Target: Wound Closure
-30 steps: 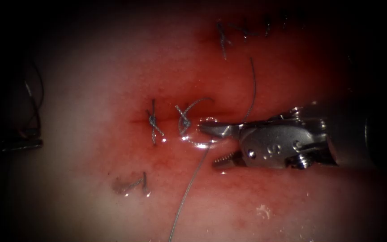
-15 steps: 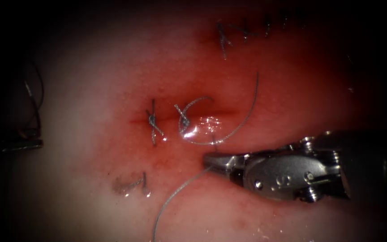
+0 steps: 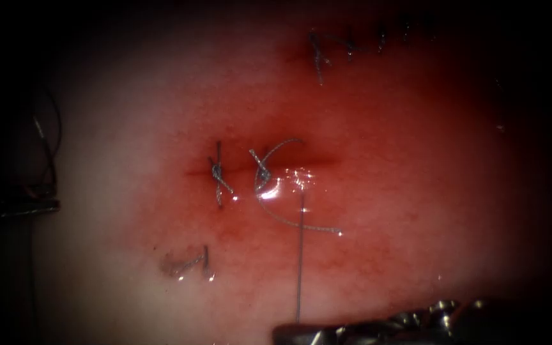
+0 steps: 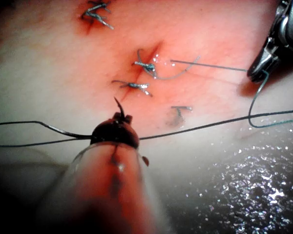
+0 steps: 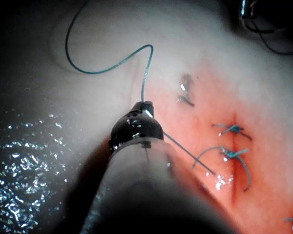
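Nearest the endoscope, the right hand [image 3: 292, 333] lies low at the near edge of the tissue [image 3: 429, 191], its tips pressed together and clamped on the thread [image 3: 299, 255]. From that grip the thread runs straight and taut away to a point just short of the cut [image 3: 317, 160], toward its right part, where red fluid [image 3: 289, 182] glistens. The right wrist view shows the same clamped tips [image 5: 142, 108], with one strand stretched to the cut and another curling away in a loose loop [image 5: 88, 68]. In the left wrist view this hand [image 4: 256, 73] sits well apart from the cut, joined to it by the tight strand. A loose curved tail of thread [image 3: 301, 225] lies on the tissue between the hand and the cut, crossing the taut strand. On the cut itself sit two tied knots, one mid-cut [image 3: 262, 174] and one to its left [image 3: 217, 171]. A cut end of thread [image 3: 190, 262] lies nearer and to the left. The left hand [image 3: 23, 207] rests far to the left, well clear of the cut; what it holds cannot be told, nor where the needle lies. Farthest off, a row of older stitches [image 3: 319, 57] crosses the tissue.
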Robot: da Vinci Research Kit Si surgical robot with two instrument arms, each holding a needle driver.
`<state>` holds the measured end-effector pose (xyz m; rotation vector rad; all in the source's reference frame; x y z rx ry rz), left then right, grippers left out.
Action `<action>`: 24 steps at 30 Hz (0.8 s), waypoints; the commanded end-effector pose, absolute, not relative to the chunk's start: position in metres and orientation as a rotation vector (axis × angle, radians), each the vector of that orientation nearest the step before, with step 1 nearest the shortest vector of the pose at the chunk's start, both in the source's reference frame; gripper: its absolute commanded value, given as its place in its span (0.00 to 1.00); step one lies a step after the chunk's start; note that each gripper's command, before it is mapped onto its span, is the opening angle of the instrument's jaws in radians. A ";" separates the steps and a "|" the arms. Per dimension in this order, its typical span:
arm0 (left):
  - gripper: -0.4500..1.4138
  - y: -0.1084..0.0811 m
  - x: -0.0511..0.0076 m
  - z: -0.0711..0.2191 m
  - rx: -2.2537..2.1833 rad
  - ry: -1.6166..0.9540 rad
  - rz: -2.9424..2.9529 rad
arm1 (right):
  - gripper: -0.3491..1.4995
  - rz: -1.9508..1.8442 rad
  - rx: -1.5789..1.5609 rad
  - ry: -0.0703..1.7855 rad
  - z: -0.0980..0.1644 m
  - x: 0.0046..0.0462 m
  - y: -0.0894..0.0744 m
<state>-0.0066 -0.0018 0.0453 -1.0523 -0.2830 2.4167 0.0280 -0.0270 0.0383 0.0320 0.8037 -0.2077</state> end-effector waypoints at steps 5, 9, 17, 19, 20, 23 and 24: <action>0.00 -0.002 -0.0072 0.046 -1.053 -0.284 2.416 | 0.00 -0.242 0.076 0.766 0.037 0.0287 -0.029; 0.00 -0.002 -0.0072 0.046 -1.053 -0.284 2.416 | 0.00 -0.266 0.111 0.754 0.036 0.0289 -0.030; 0.00 -0.002 -0.0072 0.046 -1.053 -0.283 2.416 | 0.00 -0.311 0.150 0.745 0.034 0.0294 -0.032; 0.00 -0.002 -0.0072 0.046 -1.052 -0.283 2.416 | 0.00 -0.321 0.159 0.742 0.033 0.0295 -0.032; 0.00 -0.002 -0.0072 0.046 -1.052 -0.283 2.416 | 0.00 -0.325 0.163 0.743 0.033 0.0295 -0.032; 0.00 -0.002 -0.0072 0.046 -1.052 -0.283 2.416 | 0.00 -0.340 0.180 0.745 0.033 0.0296 -0.033; 0.00 -0.002 -0.0072 0.046 -1.052 -0.283 2.416 | 0.00 -0.348 0.186 0.746 0.032 0.0297 -0.033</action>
